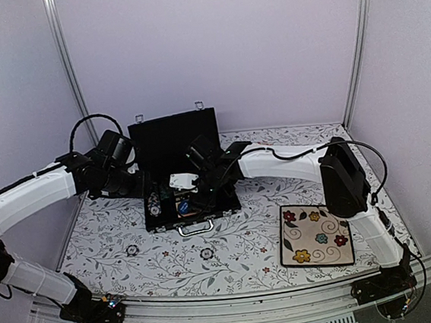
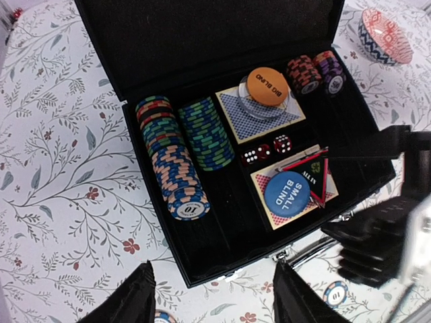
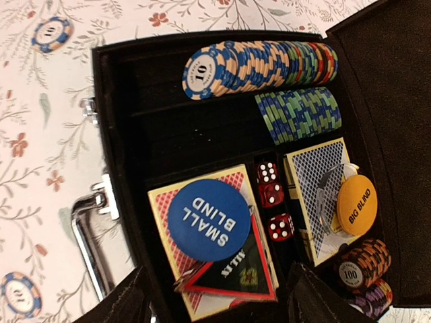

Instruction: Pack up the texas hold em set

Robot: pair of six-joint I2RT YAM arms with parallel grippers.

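The black case [image 1: 174,139] lies open at the table's middle, lid up and silver handle [image 3: 91,235] facing the near edge. Inside are rows of multicoloured chips [image 2: 172,161], two card decks, red dice [image 2: 266,149], an orange BIG BLIND button [image 2: 267,86] and a blue SMALL BLIND button [image 3: 209,219] on the red-backed deck beside a triangular ALL IN marker [image 3: 236,272]. My left gripper [image 2: 215,299] is open and empty over the case's front left corner. My right gripper [image 3: 215,303] is open and empty just above the blue button.
Loose chips lie on the flowered tablecloth in front of the case [image 1: 132,250] [image 1: 207,252] [image 3: 52,33]. A cream square plate with flowers [image 1: 316,234] sits at the front right. A small pink patterned bowl [image 2: 385,35] stands by the case's back right corner.
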